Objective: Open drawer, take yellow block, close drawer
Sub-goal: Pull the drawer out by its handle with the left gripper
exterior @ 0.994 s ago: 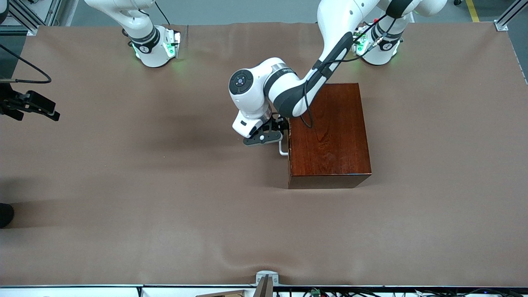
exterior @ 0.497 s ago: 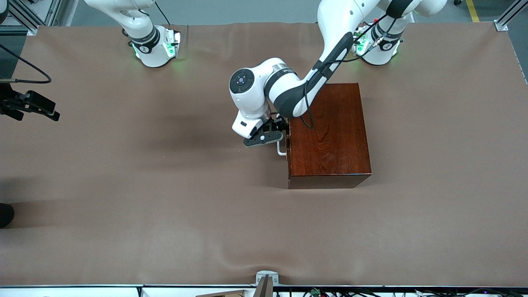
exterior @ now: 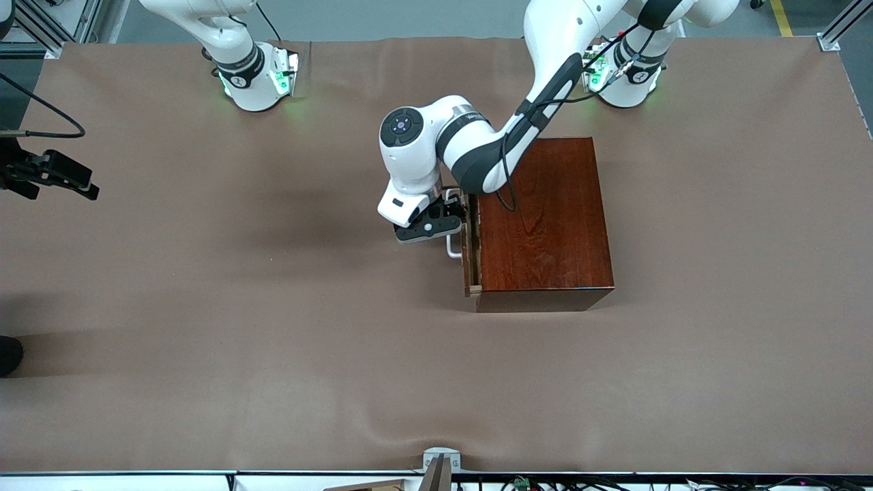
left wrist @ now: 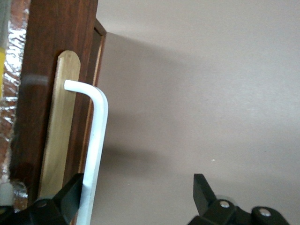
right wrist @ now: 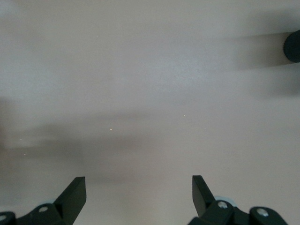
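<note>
Your left gripper (exterior: 447, 225) sits at the drawer (exterior: 469, 254) front, near the middle of the tabletop (exterior: 273, 307). Its fingers (left wrist: 70, 199) are spread, with one hooked inside the white handle (left wrist: 96, 154) rather than pinching it. Since a second ago the drawer has slid a short way out of the wooden box (exterior: 542, 225) toward the right arm's end of the table, and a strip of pale tray now shows along the box front. So the opening has begun, but the gap is too narrow to reach in. You can see a bit of the yellow block; it lies inside. Judging by that, you keep pulling. Your right gripper (right wrist: 138, 199) waits with jaws wide apart, holding nothing, over bare cloth.
</note>
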Motion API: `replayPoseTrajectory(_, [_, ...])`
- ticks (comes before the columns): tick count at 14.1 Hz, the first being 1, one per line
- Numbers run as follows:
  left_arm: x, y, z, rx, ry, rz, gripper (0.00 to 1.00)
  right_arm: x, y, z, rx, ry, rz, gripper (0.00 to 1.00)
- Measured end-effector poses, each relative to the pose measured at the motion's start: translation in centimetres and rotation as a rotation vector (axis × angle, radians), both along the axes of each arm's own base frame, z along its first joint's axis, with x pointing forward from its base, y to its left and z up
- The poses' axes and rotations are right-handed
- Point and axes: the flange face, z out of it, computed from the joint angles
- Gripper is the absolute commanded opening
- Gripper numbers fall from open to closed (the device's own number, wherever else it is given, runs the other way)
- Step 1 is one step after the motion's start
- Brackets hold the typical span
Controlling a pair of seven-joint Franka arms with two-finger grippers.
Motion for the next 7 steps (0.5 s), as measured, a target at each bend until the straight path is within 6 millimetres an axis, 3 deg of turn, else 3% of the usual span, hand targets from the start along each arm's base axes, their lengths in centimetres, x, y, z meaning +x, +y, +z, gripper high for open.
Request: replayPoseTrajectory(7, [-1.0,-2.0,0.0,-0.063,-0.035,-0.022,1.00,0.0,0.2,0.0,0.000,0.000,0.003,1.00])
